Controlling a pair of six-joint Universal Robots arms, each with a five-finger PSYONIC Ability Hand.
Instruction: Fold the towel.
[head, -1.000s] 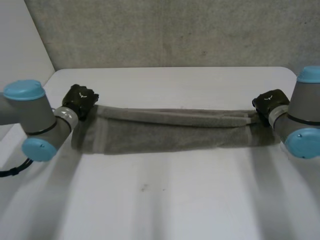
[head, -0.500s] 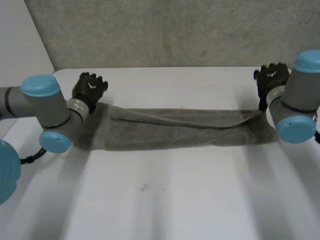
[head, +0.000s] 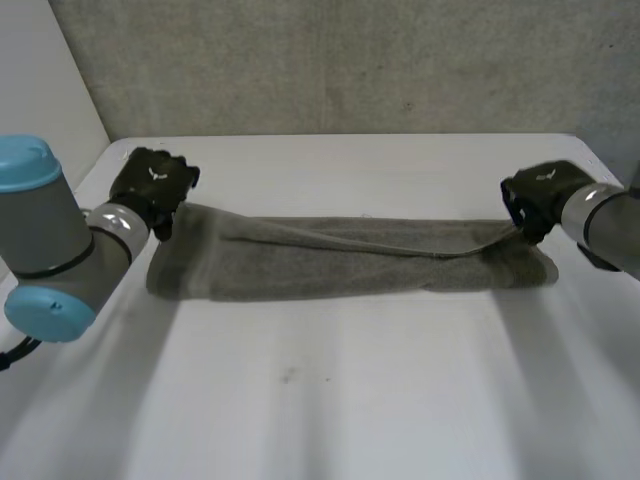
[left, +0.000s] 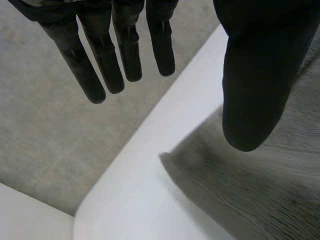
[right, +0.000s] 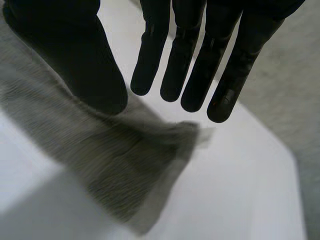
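Saw left hand (head: 152, 187) at towel's (head: 340, 262) left end, fingers straight, gripping nothing. Found towel lying as long folded strip across desk (head: 350, 400). Caught right hand (head: 537, 196) at right end, fingers likewise straight, empty.

Surface inspected: white smooth-topped bench (head: 330, 420) with rounded far corners. One item lies directly on it: a grey terry-cloth towel (head: 340, 265), folded into a long narrow band, set crosswise on the far half of the bench. Its upper layer forms a low ridge along the length. The towel's ends are near the bench's side edges. A small dark speck (head: 288, 376) marks the bare near half.
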